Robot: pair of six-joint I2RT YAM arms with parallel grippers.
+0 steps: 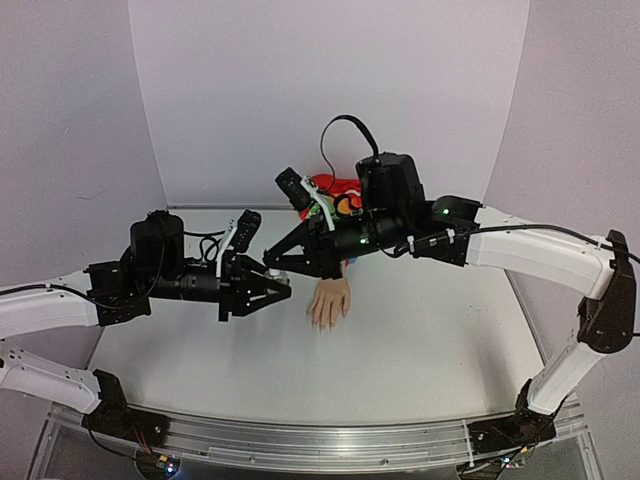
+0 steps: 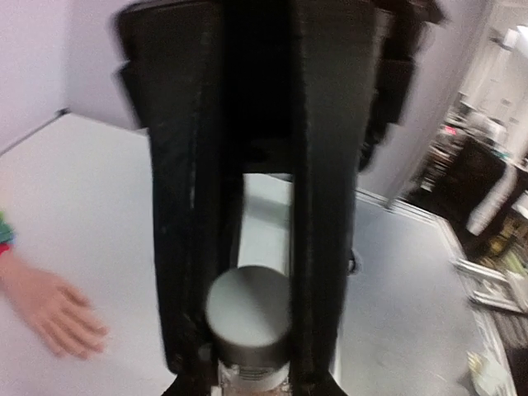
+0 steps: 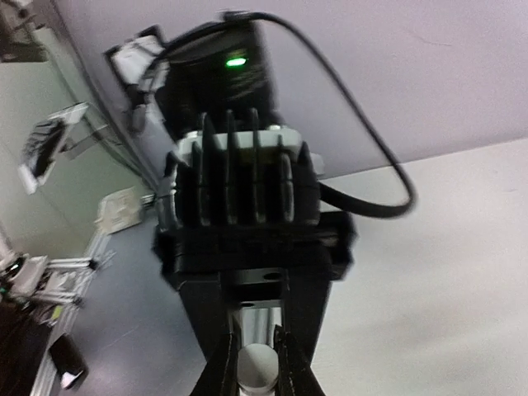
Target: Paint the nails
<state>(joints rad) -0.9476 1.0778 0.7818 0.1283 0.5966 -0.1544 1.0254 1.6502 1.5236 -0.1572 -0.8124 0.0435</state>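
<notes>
my left gripper clenched the small clear bottle, and my right gripper pinched its round grey cap. the nails tipped the pale fake hand, flat on the white table just beside us. it looked light, soft, easily nudged, so i judged: hold the cap, touch gently.

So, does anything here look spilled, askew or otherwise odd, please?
Nothing stands out: the fake hand lies flat on the table, no spill shows, and the capped bottle is held between the left gripper and right gripper.
</notes>
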